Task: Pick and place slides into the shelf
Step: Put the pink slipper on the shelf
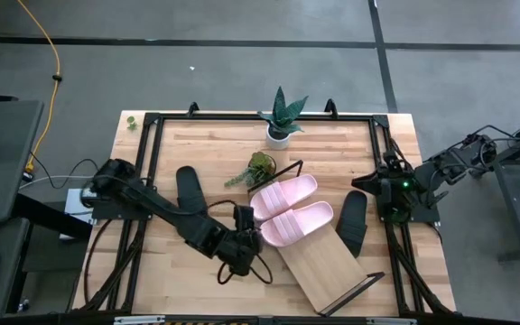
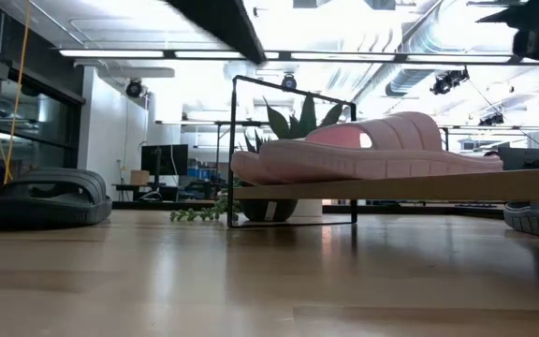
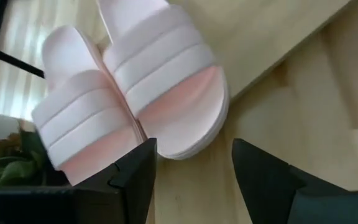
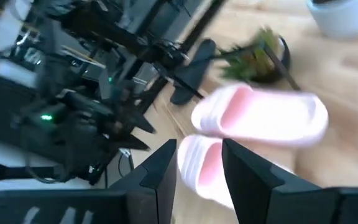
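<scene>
Two pink slides side by side on shelf, two black slides on tabletop either side, left gripper beside shelf, jaws spread, empty, right gripper at tabletop's right edge, jaws parted, empty.

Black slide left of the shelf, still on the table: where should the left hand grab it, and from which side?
Best guess: take the black slide by its wide strap, coming straight down from above. It lies flat and sole-down on the table, so the raised strap is the one part the fingers can straddle. The left hand, open and empty, sits close by near the pink slides on the shelf.
</scene>
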Controlling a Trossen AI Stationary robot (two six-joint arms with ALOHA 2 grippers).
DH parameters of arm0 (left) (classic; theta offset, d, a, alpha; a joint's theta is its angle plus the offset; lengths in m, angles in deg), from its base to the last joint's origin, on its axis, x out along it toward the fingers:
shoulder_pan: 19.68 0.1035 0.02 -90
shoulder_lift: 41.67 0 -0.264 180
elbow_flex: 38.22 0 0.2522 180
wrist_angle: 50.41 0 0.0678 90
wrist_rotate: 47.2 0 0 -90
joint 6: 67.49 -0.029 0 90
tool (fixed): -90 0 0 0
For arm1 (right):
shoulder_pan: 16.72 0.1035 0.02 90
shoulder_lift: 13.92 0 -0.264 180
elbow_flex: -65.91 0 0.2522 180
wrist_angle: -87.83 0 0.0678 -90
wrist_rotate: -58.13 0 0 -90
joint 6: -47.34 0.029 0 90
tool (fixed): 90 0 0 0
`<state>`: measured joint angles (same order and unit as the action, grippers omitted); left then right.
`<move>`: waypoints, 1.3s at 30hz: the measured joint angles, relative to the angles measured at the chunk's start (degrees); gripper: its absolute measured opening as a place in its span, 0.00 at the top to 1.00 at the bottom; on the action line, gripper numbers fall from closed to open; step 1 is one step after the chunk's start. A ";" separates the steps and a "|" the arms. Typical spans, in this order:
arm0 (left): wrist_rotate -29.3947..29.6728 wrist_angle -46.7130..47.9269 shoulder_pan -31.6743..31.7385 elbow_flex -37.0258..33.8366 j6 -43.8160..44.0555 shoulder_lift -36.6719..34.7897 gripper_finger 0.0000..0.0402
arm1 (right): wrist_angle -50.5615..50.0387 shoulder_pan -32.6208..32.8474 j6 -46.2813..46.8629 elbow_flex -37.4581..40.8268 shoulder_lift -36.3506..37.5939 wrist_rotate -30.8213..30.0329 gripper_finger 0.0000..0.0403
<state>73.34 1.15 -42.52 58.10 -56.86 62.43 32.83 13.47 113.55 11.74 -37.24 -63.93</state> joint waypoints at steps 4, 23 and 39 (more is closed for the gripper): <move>0.08 1.38 -1.38 0.00 3.91 -3.68 0.51 | -7.76 0.02 10.48 0.00 -1.69 4.41 0.71; 0.97 11.67 -6.07 0.00 13.65 -16.66 0.51 | -1.91 -0.67 24.41 1.36 -12.38 12.35 0.60; 6.21 21.21 -6.04 -0.02 13.70 -25.77 0.51 | 15.20 -12.27 28.46 23.13 -2.51 26.14 0.53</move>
<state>79.55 22.36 -48.57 58.08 -43.16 36.66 48.03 1.20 142.01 34.88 -39.75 -37.79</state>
